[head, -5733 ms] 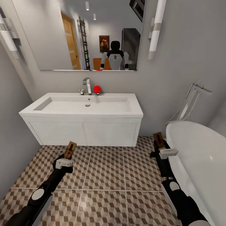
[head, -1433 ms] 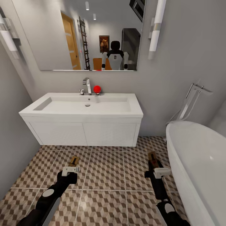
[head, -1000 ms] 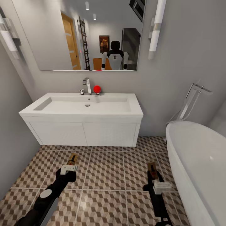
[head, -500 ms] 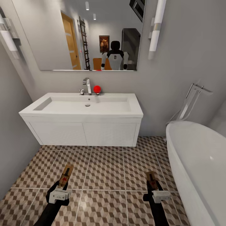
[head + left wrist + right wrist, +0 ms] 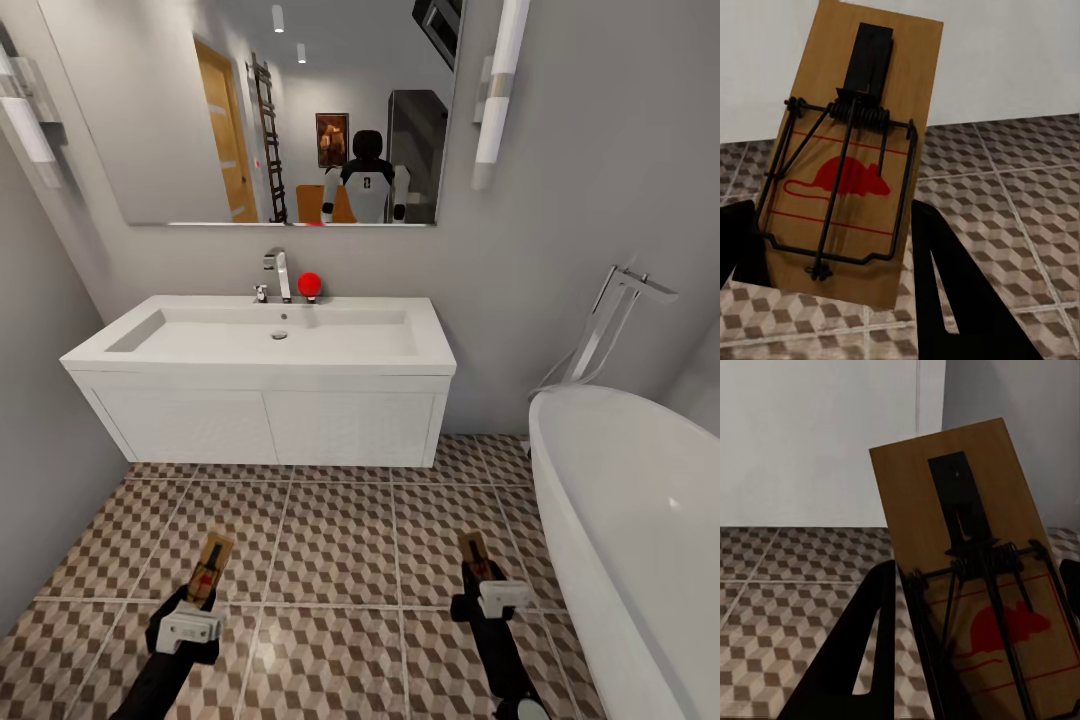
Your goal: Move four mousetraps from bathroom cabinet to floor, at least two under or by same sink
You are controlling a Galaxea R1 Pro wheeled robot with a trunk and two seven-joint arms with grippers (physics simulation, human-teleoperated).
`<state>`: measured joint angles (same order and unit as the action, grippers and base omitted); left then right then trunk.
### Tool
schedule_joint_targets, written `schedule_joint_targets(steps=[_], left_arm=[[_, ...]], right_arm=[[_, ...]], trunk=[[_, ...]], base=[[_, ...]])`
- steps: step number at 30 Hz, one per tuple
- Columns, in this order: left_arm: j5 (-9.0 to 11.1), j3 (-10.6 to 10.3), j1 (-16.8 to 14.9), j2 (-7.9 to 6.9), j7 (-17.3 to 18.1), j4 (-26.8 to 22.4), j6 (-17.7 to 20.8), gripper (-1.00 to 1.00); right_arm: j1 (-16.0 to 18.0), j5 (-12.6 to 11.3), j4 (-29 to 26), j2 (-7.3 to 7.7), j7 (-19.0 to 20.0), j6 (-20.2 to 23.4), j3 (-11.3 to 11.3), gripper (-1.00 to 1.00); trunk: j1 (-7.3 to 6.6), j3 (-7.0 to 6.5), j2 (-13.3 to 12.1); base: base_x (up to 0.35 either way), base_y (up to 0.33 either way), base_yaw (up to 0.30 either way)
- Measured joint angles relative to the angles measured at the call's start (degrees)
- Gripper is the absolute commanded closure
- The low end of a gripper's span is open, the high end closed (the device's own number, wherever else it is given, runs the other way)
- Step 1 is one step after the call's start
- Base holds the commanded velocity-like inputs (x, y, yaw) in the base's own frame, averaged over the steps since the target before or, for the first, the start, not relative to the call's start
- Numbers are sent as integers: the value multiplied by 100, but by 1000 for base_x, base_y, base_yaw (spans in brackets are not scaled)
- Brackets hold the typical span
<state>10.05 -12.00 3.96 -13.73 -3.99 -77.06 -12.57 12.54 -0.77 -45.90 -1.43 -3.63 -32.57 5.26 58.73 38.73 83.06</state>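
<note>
Here the left gripper (image 5: pixel 197 598) is clenched on a small flat tan wooden mousetrap with dark wire parts and a red mouse mark (image 5: pixel 209 568), its black fingers (image 5: pixel 945 285) pressed against the board's two long edges in the left wrist view. The board sticks out ahead of the gripper, low over the floor of large square tiles printed with brown-and-beige cubes (image 5: pixel 340 540). The right gripper (image 5: pixel 480 580) grasps a second tan wooden mousetrap of the same kind (image 5: pixel 473 552) the same way, with a black finger (image 5: pixel 862 660) against the board's side in the right wrist view; whether either board touches the tiles I cannot tell. Both traps point toward the wide white wall-hung vanity with its rectangular basin (image 5: pixel 260 375), which stands near, ahead of them. A chrome tap (image 5: pixel 279 273) and a small red ball (image 5: pixel 310 284) sit at the basin's back edge, under a big wall mirror (image 5: pixel 290 110). Just beside the right arm runs the rim of a white bathtub (image 5: pixel 620 520).
</note>
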Motion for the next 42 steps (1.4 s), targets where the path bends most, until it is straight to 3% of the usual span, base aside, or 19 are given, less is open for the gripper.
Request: schedule_joint_targets(steps=[5, 8, 12, 15, 18, 28, 33, 35, 40, 42], left_arm=[[-5, 10, 0, 18, -5, 8, 452, 100], [-17, 22, 0, 78, -15, -133, 1112, 100], [-33, 38, -1, 231, -27, -547, 2267, 100], [-38, 43, -2, 276, -37, -877, 2814, 100], [-39, 50, -7, 323, -46, -1048, 3090, 100], [-41, 67, -9, 416, -115, -1149, 3407, 100], [-43, 107, -10, 431, -442, -1159, 3406, 100], [-41, 112, -14, 485, -524, -1160, 3405, 100], [-51, 113, -28, 837, -605, -1161, 3416, 100], [-55, 113, -31, 913, -610, -1161, 3419, 100]], right_arm=[[0, 0, -42, 0, 0, 119, 0, 100], [0, 0, -144, 0, 0, 291, 1, 100], [0, 1, -403, 0, 1, 684, 2, 100], [0, 0, -504, -1, 2, 969, 2, 100], [0, -4, -612, -6, 4, 1250, 3, 100], [0, -23, -752, -15, 11, 2139, 1, 100], [0, -29, -783, -35, 19, 2647, -4, 100], [1, -30, -840, -51, 19, 2725, -4, 100], [1, -30, -1004, -67, 21, 3016, -9, 100], [1, -30, -1067, -68, 22, 3065, -10, 100]], trunk=[[0, 0, 0], [0, 0, 0], [0, 0, 0], [0, 0, 0], [0, 0, 0], [0, 0, 0], [0, 0, 0], [0, 0, 0], [0, 0, 0], [0, 0, 0]], base=[[0, 0, 0], [0, 0, 0], [0, 0, 0], [0, 0, 0], [0, 0, 0], [0, 0, 0], [0, 0, 0], [0, 0, 0], [0, 0, 0], [0, 0, 0]])
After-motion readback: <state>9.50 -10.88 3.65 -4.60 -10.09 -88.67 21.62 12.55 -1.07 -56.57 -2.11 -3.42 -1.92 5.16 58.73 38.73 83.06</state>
